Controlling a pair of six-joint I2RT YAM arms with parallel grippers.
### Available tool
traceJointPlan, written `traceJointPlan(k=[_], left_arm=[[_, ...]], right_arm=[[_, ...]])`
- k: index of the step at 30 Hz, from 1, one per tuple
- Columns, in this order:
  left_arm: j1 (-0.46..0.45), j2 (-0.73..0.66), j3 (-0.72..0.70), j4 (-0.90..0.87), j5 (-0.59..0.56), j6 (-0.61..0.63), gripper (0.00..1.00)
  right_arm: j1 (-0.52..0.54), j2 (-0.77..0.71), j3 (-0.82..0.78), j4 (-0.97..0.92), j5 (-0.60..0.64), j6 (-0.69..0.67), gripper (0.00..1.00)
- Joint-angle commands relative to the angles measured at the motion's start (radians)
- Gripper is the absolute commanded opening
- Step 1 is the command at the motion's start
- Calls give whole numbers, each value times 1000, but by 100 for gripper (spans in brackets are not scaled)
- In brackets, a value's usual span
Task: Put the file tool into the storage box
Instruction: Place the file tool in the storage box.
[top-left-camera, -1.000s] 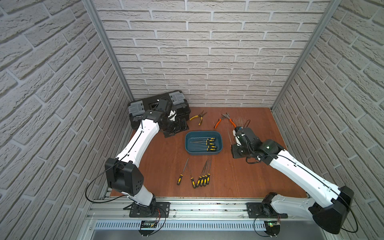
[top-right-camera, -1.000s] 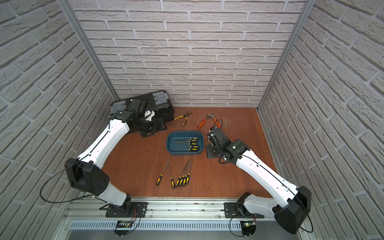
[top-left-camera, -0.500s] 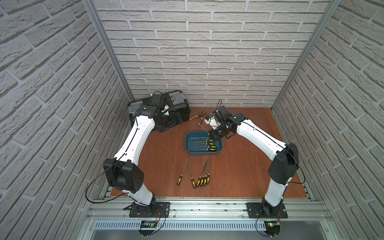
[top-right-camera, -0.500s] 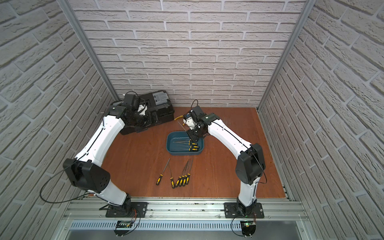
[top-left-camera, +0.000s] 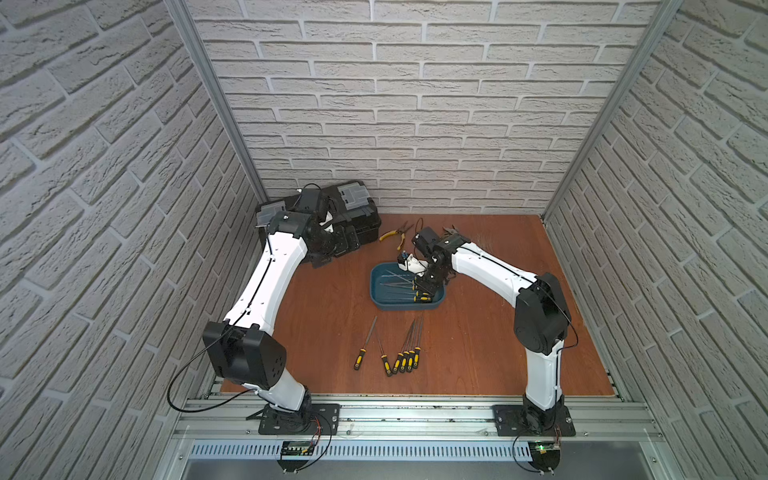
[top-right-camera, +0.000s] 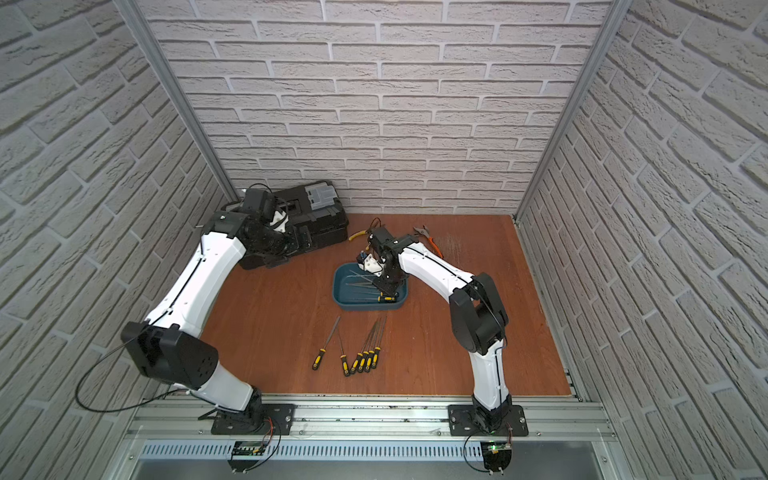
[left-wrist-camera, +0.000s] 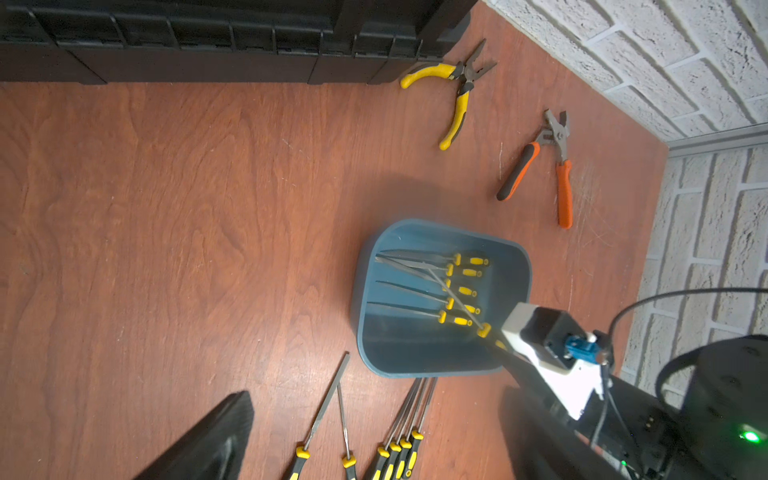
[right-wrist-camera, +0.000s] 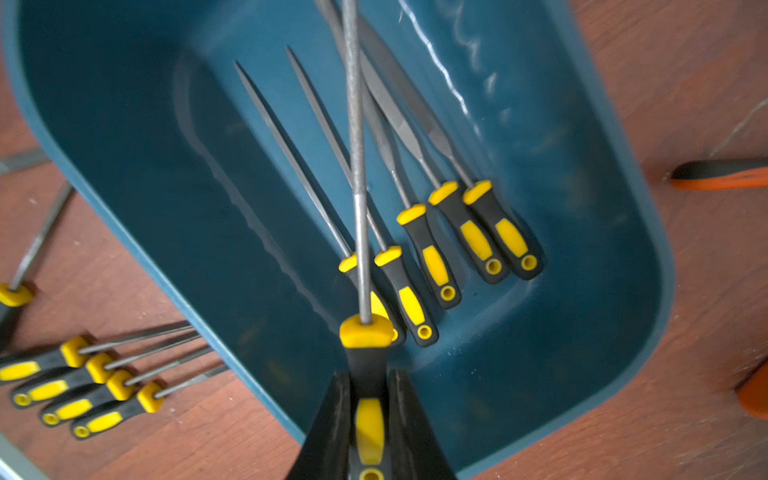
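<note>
The teal storage box (top-left-camera: 375, 286) (top-right-camera: 338, 291) stands mid-table with several black-and-yellow files (right-wrist-camera: 432, 257) lying in it. My right gripper (right-wrist-camera: 369, 415) (top-left-camera: 424, 284) hangs over the box's right end, shut on the handle of a file tool (right-wrist-camera: 358, 166). The shaft slants down across the other files (left-wrist-camera: 457, 299). Several more files (top-left-camera: 405, 357) (left-wrist-camera: 399, 436) lie in a row on the table in front of the box. My left gripper (left-wrist-camera: 374, 449) (top-left-camera: 328, 253) is by the black toolbox, open and empty.
A black toolbox (top-left-camera: 357, 216) with grey latches sits at the back left corner. Yellow pliers (left-wrist-camera: 453, 95) and orange pliers (left-wrist-camera: 561, 178) lie behind the box near the back wall. Brick walls close in three sides.
My right gripper has carried the file from the table right of the box to above the box and lowered it. The left arm has drawn back a little toward the toolbox.
</note>
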Motion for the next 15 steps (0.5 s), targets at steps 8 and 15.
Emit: traceJointPlan(k=[8, 15], left_arm=[[-21, 26, -13, 38, -14, -13, 98], [-21, 15, -33, 34, -3, 20, 98]], right_arm=[[49, 49, -10, 69, 100, -52, 33], [54, -3, -1, 77, 160, 55, 79]])
